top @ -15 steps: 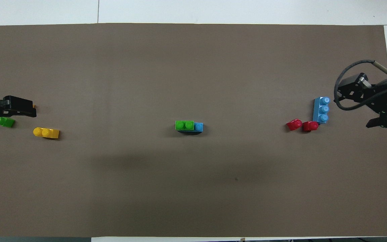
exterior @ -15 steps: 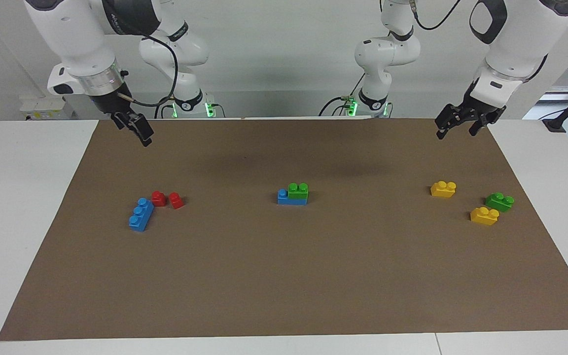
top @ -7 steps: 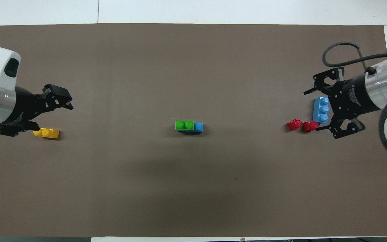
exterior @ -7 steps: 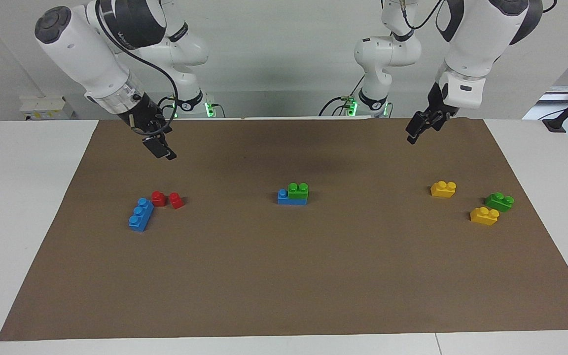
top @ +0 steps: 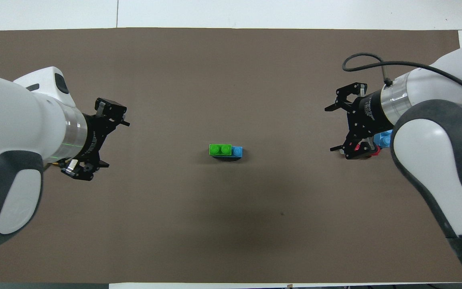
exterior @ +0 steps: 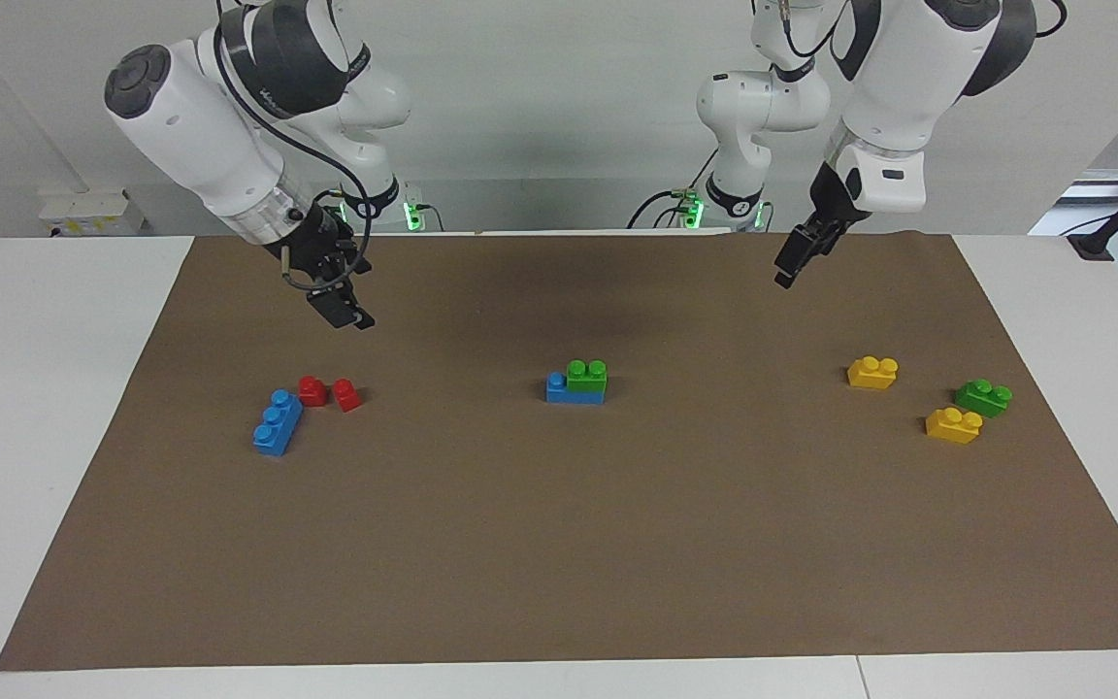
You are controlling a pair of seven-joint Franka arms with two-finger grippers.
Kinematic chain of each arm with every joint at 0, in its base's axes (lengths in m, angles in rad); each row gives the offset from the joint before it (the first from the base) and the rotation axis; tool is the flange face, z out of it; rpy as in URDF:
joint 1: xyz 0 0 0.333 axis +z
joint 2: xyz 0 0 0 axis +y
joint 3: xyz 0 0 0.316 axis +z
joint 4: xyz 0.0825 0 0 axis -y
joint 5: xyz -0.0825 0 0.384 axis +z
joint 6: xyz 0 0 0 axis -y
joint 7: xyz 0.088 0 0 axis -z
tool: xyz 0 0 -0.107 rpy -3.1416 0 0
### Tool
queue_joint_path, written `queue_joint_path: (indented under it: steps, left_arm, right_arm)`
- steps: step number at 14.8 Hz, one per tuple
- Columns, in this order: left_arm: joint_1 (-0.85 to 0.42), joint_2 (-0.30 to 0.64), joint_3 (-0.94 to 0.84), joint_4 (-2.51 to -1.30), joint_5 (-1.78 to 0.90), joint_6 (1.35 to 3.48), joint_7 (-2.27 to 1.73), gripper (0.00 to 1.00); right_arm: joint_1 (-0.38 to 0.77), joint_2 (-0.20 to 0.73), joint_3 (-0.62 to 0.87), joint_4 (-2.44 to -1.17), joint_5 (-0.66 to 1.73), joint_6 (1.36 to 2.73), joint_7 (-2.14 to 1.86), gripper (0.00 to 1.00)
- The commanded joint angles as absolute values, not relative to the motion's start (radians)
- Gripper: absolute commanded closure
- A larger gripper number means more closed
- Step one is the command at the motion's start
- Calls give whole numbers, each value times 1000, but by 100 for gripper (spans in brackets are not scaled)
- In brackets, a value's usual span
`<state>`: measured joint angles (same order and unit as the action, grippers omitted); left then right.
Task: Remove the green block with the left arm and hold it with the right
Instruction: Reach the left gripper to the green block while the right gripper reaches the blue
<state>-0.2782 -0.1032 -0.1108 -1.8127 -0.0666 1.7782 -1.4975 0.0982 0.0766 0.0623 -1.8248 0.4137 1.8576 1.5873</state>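
The green block [exterior: 586, 377] [top: 220, 149] sits pressed on top of a blue brick [exterior: 556, 387] [top: 237, 151] in the middle of the brown mat. My left gripper [exterior: 788, 270] [top: 116, 143] hangs open and empty in the air over bare mat, between the stack and the left arm's end. My right gripper [exterior: 347, 311] [top: 329, 129] is also open and empty, raised over the mat beside the red bricks. Neither gripper touches the stack.
Toward the left arm's end lie two yellow bricks [exterior: 872, 372] [exterior: 953, 425] and a second green brick [exterior: 983, 397]. Toward the right arm's end lie two red bricks [exterior: 312, 390] [exterior: 346, 395] and a blue three-stud brick [exterior: 278, 422]. The overhead view hides most of these under the arms.
Both arms have swung in from the table's ends toward the middle stack, and their grippers have turned. Both stay open. No brick has moved.
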Motion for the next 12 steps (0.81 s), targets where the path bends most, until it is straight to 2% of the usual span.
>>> queue_joint_path:
  steps: [1, 5, 12]
  left_arm:
    - [-327, -129, -95, -1861, -80, 1816, -1681, 0]
    - [-396, -74, -95, -1873, -80, 1884, -1866, 0]
    - [-468, 38, -95, -1867, -80, 1991, -2066, 0]
  right_arm:
    - [136, 57, 63, -1914, 439, 1954, 1624, 1]
    - [207, 55, 63, -2003, 482, 2091, 1623, 1]
    - [279, 83, 63, -2072, 521, 2195, 1624, 1]
